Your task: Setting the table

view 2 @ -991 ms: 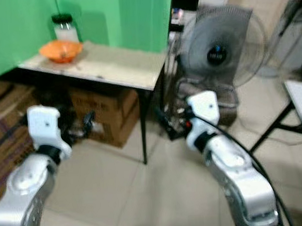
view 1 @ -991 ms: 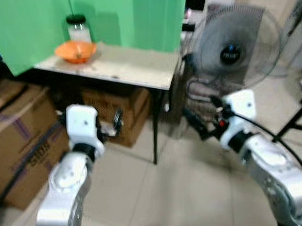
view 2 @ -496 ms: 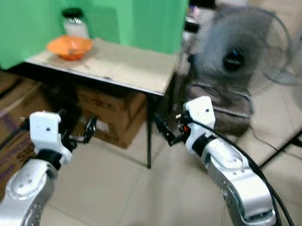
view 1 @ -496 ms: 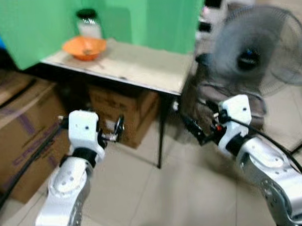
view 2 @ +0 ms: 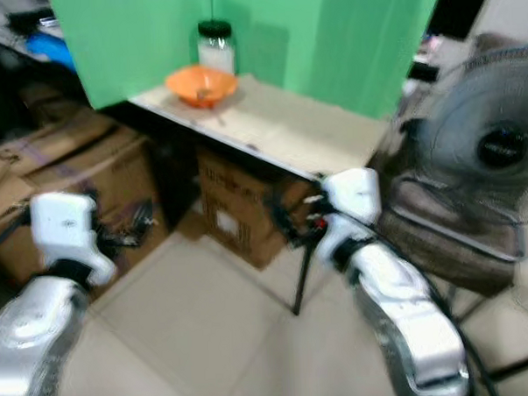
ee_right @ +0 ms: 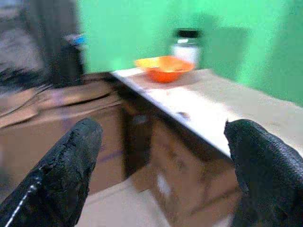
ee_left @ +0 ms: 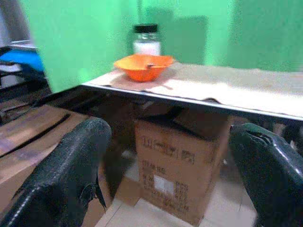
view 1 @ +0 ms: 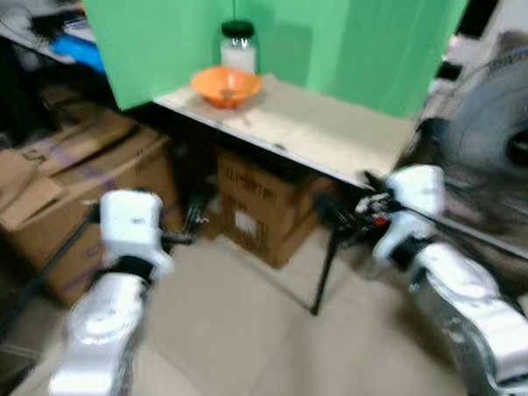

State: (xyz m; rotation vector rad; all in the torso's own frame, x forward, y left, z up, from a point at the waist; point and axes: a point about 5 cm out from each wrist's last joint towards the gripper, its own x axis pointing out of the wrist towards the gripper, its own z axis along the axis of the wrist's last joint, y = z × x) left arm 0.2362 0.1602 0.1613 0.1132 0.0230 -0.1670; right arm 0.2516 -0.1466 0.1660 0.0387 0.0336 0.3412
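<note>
Both grippers, left (ee_left: 165, 175) and right (ee_right: 161, 170), fingers spread, empty | orange bowl (view 1: 227, 85) beside jar (view 1: 238, 46) on desk (view 1: 331, 134) (views blurred)

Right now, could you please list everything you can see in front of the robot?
Table: one, pale top, against the green backdrop.
Bowl: one, orange, on the table's far corner.
Jar: one, clear with a black lid, just behind the bowl.
Backdrop: one, green, behind the table.
Cardboard boxes: several, brown, under the table and to its left.
Fan: one, grey, standing right of the table.
Left gripper: black fingers open, held low before the table.
Right gripper: black fingers open, likewise.
</note>
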